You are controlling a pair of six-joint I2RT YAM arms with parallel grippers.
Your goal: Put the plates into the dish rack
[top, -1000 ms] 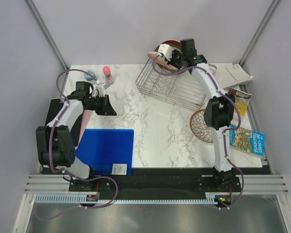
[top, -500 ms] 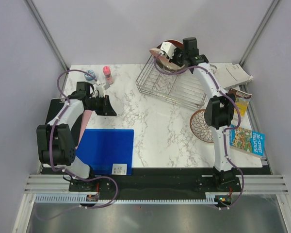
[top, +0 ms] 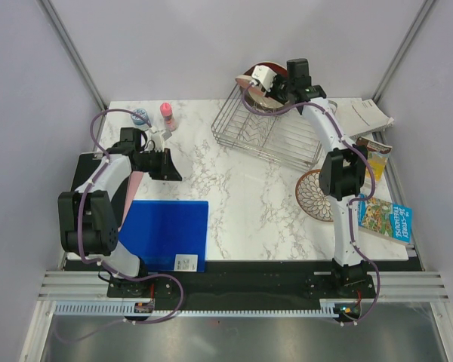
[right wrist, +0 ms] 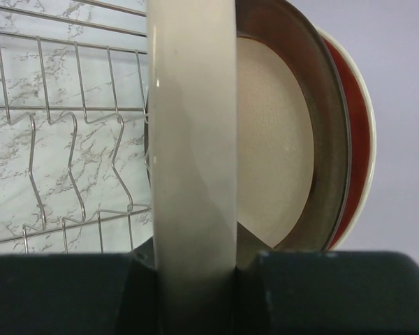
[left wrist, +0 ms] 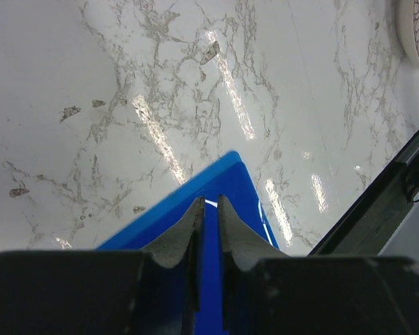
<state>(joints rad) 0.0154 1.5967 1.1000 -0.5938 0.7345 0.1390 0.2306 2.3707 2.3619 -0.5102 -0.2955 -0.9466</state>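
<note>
Right wrist view: the right gripper (right wrist: 194, 259) clamps the rim of a cream plate (right wrist: 192, 125), seen edge-on and upright at the far end of the dish rack (right wrist: 63, 132). Just behind it stand a brown-rimmed plate (right wrist: 279, 139) and a red-orange plate (right wrist: 358, 139). Top external view: a petal-patterned plate (top: 311, 197) lies flat on the marble table (top: 234, 188), beside the rack. Left wrist view: the left gripper (left wrist: 209, 209), fingers drawn almost together, grasps nothing above a blue board (left wrist: 230, 181).
</note>
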